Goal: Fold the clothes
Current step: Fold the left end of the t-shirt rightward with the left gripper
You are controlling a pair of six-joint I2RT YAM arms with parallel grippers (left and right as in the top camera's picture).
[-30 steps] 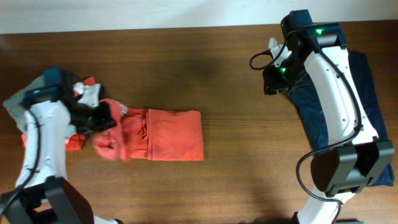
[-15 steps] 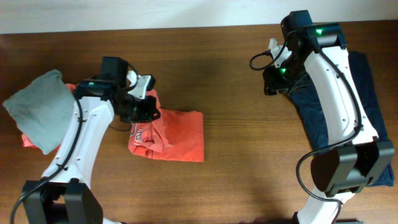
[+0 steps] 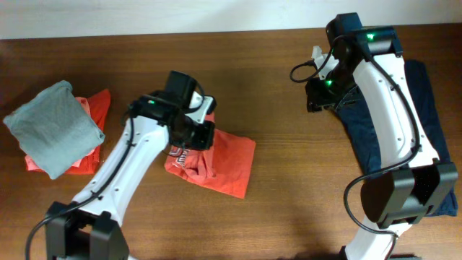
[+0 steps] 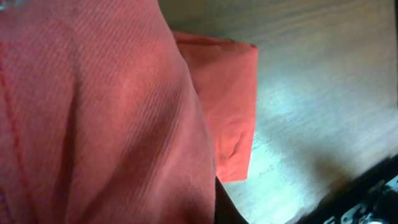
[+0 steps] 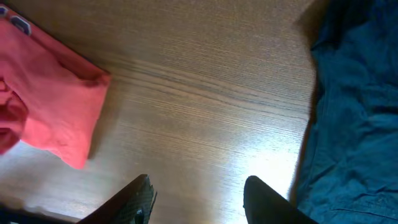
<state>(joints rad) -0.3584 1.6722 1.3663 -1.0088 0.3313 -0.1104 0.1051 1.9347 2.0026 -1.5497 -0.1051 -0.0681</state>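
Note:
The red-orange T-shirt point(image 3: 224, 162) lies bunched and partly folded left of the table's middle, with white-and-navy lettering showing at its left end. My left gripper point(image 3: 193, 131) is raised over that bunched end and shut on the cloth. In the left wrist view the red cloth point(image 4: 112, 118) fills most of the frame and hides the fingers. The navy garment point(image 3: 427, 108) lies spread at the right edge. My right gripper point(image 5: 199, 199) is open and empty above bare wood, just left of the navy garment point(image 5: 354, 99). The T-shirt's corner point(image 5: 59, 109) shows at the left of that view.
A folded light-grey shirt point(image 3: 52, 126) lies on a folded plain orange-red shirt point(image 3: 94, 108) at the far left. The wooden table point(image 3: 289, 180) is bare between the T-shirt and the navy garment. The table's back edge meets a white wall.
My left arm has swung right from the far-left pile, dragging the T-shirt toward the middle; its right part now lies skewed. The right arm has not moved.

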